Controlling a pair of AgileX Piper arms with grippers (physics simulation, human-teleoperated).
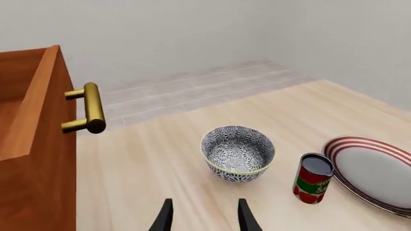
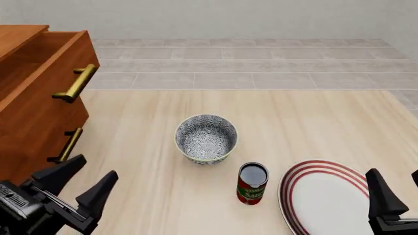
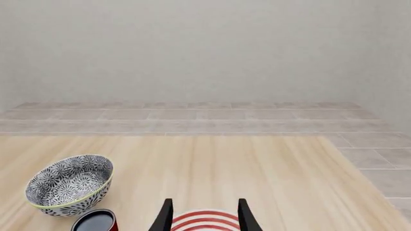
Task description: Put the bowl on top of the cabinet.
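The bowl [image 2: 205,138], speckled grey and white with a pale rim, stands upright on the wooden table near its middle. It also shows in the left wrist view [image 1: 237,153] and the right wrist view [image 3: 69,184]. The reddish-brown cabinet [image 2: 33,98] fills the left side, its top drawer pulled out, with a brass handle [image 2: 75,83]. My left gripper [image 2: 95,169] is open and empty at the near left, in front of the cabinet [image 1: 32,144] and short of the bowl. Over the plate at the near right, my right gripper [image 2: 395,176] is open and holds nothing.
A red-labelled can [image 2: 252,183] stands just in front and to the right of the bowl. A flat white plate with red rings [image 2: 326,196] lies to the right of the can. A lower drawer handle [image 2: 68,145] sticks out of the cabinet front. Tiled floor lies beyond the table's far edge.
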